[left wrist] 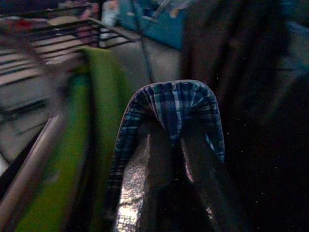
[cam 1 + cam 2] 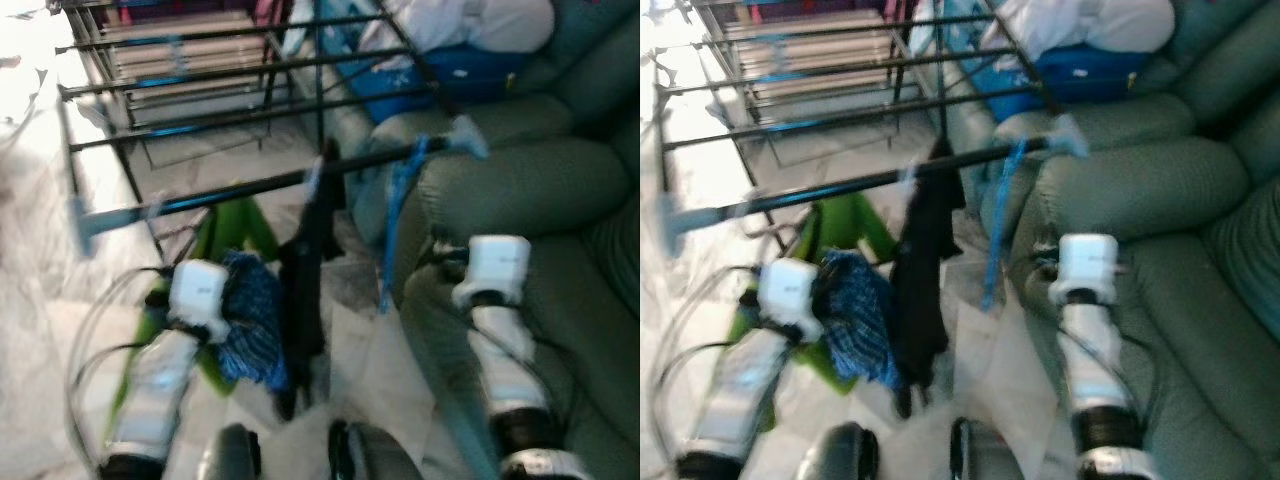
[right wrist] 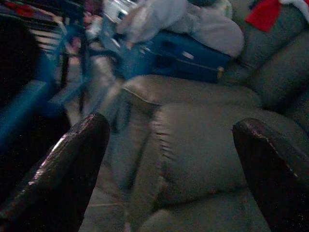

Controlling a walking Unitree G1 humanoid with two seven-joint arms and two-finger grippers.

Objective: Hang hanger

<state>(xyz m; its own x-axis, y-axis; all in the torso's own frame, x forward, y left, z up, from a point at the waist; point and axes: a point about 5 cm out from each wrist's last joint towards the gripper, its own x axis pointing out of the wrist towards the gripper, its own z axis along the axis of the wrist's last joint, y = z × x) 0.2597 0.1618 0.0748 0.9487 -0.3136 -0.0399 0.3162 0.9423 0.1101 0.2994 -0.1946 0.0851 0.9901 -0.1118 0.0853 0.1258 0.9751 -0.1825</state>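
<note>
A: Nearest the head camera, at six o'clock, are two dark rounded parts of the robot's own body, and the two silver arms rise from the bottom edge on either side. What is the left one carrying?

B: The left gripper [image 2: 232,300], at about eight o'clock, is closed on a blue plaid garment [image 2: 250,320], bunched just beside a black garment [image 2: 305,290] that hangs from the near rail [image 2: 250,190] of the drying rack [image 2: 200,95]. I judge it is held high so it can go up to that rail.

A: And the hanger itself?

B: A blue hanger [image 2: 395,215] dangles from the rail at one o'clock, close to the green sofa [image 2: 520,180]. Whether another sits inside the plaid cloth, I cannot tell; the frame is blurred. A green garment hangs behind the other garments.

A: The right eye?

B: Same scene. The right gripper [image 2: 1045,262] sits at three o'clock over the sofa's arm, near the blue hanger, touching nothing.

A: Left wrist view?

B: The two black fingers [image 1: 145,193] pinch a fold of the plaid fabric between them, the green garment at nine o'clock.

A: Right wrist?

B: Its fingers [image 3: 72,159] stand wide apart, nothing between them, facing the sofa and a blue suitcase [image 3: 183,55] under pale laundry [image 3: 193,21]. Probably kept free to steady things.
</note>
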